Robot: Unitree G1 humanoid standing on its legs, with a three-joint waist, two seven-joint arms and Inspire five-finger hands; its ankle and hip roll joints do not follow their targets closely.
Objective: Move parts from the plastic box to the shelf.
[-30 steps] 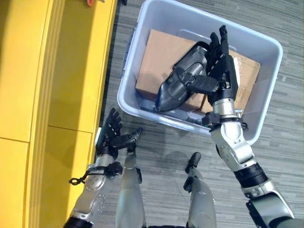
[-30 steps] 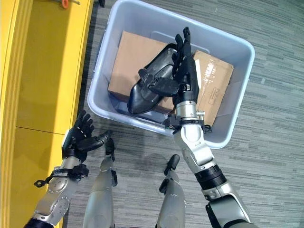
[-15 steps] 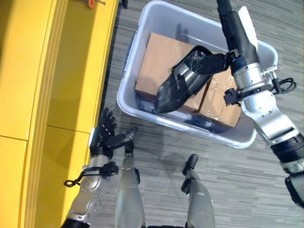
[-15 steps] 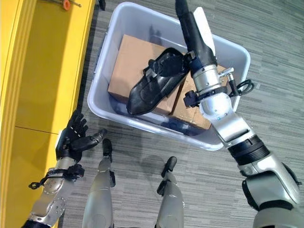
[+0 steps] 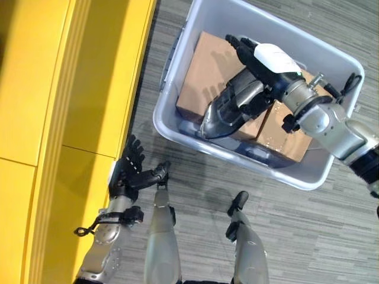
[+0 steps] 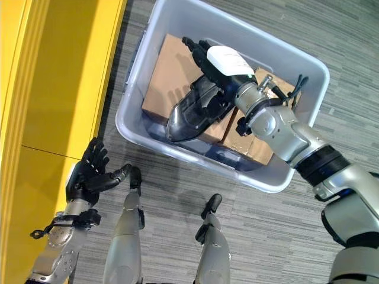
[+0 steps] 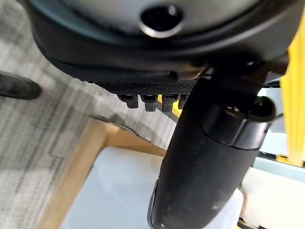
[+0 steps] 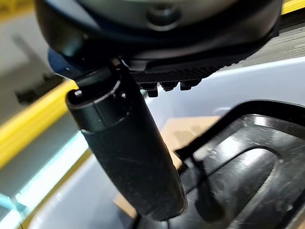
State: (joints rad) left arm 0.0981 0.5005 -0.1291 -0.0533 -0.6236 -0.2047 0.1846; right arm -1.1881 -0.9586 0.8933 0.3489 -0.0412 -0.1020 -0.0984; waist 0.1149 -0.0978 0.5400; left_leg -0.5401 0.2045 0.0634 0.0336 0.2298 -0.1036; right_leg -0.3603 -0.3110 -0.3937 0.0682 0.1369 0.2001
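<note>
The black part (image 5: 228, 109), a glossy moulded plastic shell with a rounded, elongated form and raised ribs, is lying tilted inside the plastic box (image 5: 331, 171), leaning across the flat tops of two brown cardboard cartons (image 5: 204, 71). The plastic box is a pale grey, smooth-walled rectangular tub with rounded corners and a rolled rim, sitting on the grey ribbed carpet floor (image 5: 331, 236). The right robot hand (image 5: 254, 77) is reaching into the tub from above, its dark fingers stretching over the upper end of the black part and its thumb lying along the shiny surface in the right wrist view (image 8: 128, 157); whether the fingers are actually closing round the part I cannot tell. The left robot hand (image 5: 131, 171) is hanging low beside the yellow shelf (image 5: 71, 106), fingers spread and relaxed, gripping nothing. The yellow shelf is showing flat, matte painted panels with straight edges, standing just beside the tub.
</note>
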